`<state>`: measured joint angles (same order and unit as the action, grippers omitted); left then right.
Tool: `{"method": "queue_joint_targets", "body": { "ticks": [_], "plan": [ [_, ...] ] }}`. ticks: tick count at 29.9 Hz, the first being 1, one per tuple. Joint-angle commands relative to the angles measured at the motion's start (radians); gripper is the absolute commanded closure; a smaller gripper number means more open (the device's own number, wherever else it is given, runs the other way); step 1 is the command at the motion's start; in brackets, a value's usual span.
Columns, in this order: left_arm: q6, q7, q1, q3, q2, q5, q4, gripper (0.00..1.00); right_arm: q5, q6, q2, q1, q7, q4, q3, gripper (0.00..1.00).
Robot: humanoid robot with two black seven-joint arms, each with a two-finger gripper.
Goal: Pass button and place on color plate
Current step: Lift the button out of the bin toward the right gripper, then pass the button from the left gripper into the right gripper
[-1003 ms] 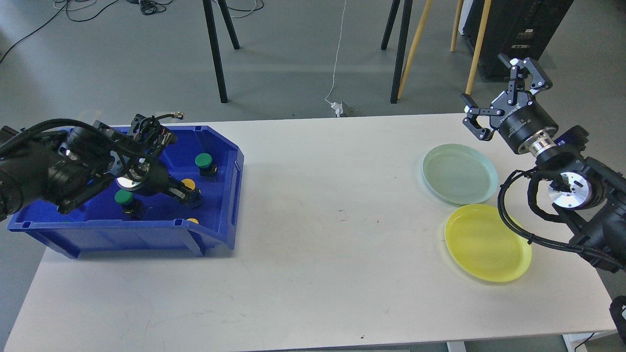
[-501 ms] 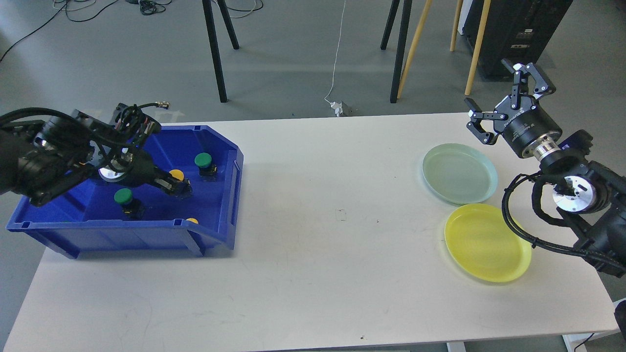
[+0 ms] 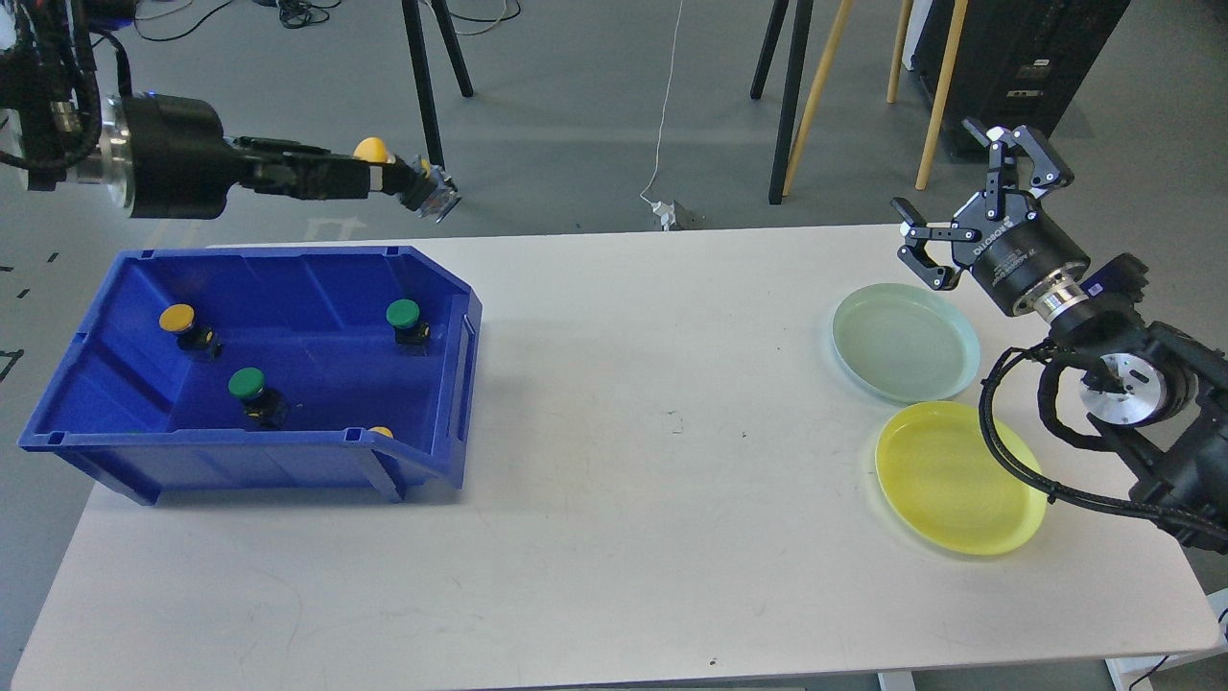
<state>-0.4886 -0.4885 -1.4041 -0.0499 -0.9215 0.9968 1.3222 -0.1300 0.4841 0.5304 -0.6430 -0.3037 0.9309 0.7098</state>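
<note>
My left gripper (image 3: 389,178) is shut on a yellow button (image 3: 372,151) and holds it high above the back right corner of the blue bin (image 3: 436,451). The bin holds two green buttons (image 3: 403,314) (image 3: 247,384) and two more yellow buttons (image 3: 177,318) (image 3: 381,433). My right gripper (image 3: 969,203) is open and empty, up behind the pale green plate (image 3: 905,342). The yellow plate (image 3: 957,477) lies in front of the green one. Both plates are empty.
The white table (image 3: 633,461) carries the bin at the left and the plates at the right. Behind the table stand black and wooden legs on the grey floor, and a black cabinet (image 3: 1017,58) at the far right.
My left gripper has lifted out of the bin with a yellow button and risen up and to the right. My right gripper has shifted slightly, still open.
</note>
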Motion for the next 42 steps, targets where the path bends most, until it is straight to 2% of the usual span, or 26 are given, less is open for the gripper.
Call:
{"method": "queue_joint_targets", "body": {
  "ticks": [1, 2, 5, 9, 13, 24, 30, 39, 42],
  "plan": [
    [0.024, 0.0, 0.085, 0.027, 0.223, -0.127, -0.078, 0.93, -0.051, -0.067, 0.095, 0.054, 0.001, 0.247, -0.03, 0.0],
    [0.053, 0.0, 0.114, 0.045, 0.309, -0.127, -0.118, 0.93, -0.051, -0.082, 0.106, 0.063, 0.001, 0.297, -0.038, 0.0],
    [0.064, 0.0, 0.186, 0.125, 0.491, -0.129, -0.228, 0.93, -0.05, -0.091, 0.125, 0.081, 0.008, 0.354, -0.059, 0.0],
    [0.07, 0.0, 0.249, 0.192, 0.607, -0.125, -0.331, 0.93, -0.048, -0.082, 0.146, 0.088, 0.008, 0.4, -0.121, 0.0],
    [0.073, 0.0, 0.272, 0.194, 0.662, -0.122, -0.374, 0.93, -0.046, -0.081, 0.171, 0.086, 0.006, 0.459, -0.148, 0.0],
    [0.074, 0.0, 0.284, 0.194, 0.69, -0.122, -0.406, 0.92, -0.039, -0.078, 0.148, 0.075, 0.0, 0.46, -0.15, 0.01],
    [0.076, 0.0, 0.284, 0.194, 0.691, -0.121, -0.406, 0.92, -0.039, -0.087, 0.118, 0.062, -0.003, 0.45, -0.148, 0.07],
    [0.078, 0.0, 0.286, 0.194, 0.691, -0.122, -0.406, 0.92, -0.04, -0.116, 0.103, 0.063, -0.005, 0.436, -0.142, 0.41],
    [0.078, 0.0, 0.286, 0.194, 0.691, -0.122, -0.406, 0.92, -0.04, -0.114, 0.095, 0.065, -0.006, 0.436, -0.142, 0.6]
  ]
}}
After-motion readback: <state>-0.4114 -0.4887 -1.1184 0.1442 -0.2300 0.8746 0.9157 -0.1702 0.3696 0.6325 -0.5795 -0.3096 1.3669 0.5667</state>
